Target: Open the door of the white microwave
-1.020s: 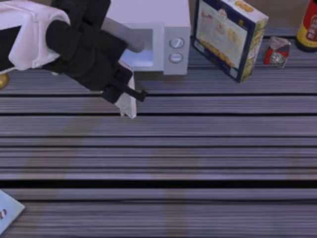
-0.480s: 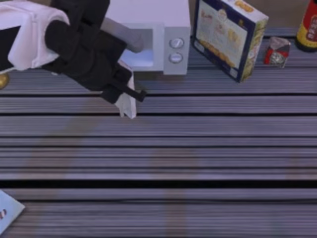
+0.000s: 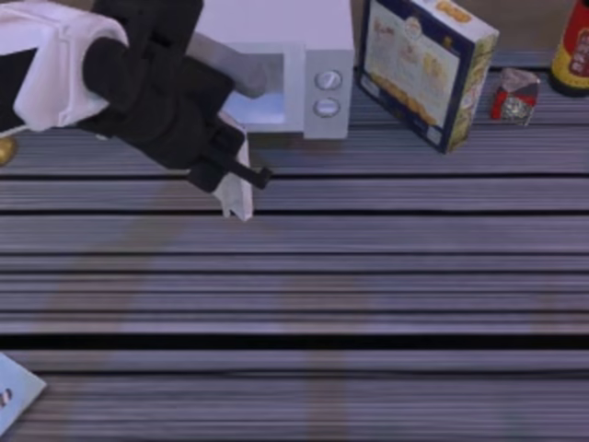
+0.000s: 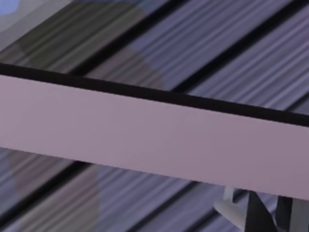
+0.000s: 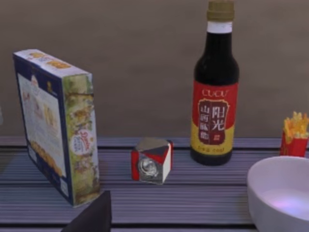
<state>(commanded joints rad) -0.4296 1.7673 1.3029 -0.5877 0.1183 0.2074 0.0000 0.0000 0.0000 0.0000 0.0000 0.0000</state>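
The white microwave point(image 3: 276, 23) stands at the back of the table, left of centre, with two silver knobs point(image 3: 328, 81) on its right side. Its door point(image 3: 241, 193) is swung out toward the table's front and shows edge-on, leaving the lit cavity point(image 3: 262, 97) exposed. My left gripper point(image 3: 237, 170) reaches down from the left and is shut on the door's free edge. In the left wrist view the door point(image 4: 154, 135) crosses as a broad pale band, with a dark finger point(image 4: 256, 217) beneath it. My right gripper point(image 5: 91, 220) is outside the top view; only a dark sliver of it shows.
A blue-edged cereal box point(image 3: 428, 64) stands right of the microwave. Further right are a small red and white cube point(image 3: 514, 95) and a soy sauce bottle point(image 3: 572, 46). The right wrist view adds a white bowl point(image 5: 282, 193) and a fries carton point(image 5: 294, 137).
Hardly anything: the left arm and the door it holds have shifted only very slightly.
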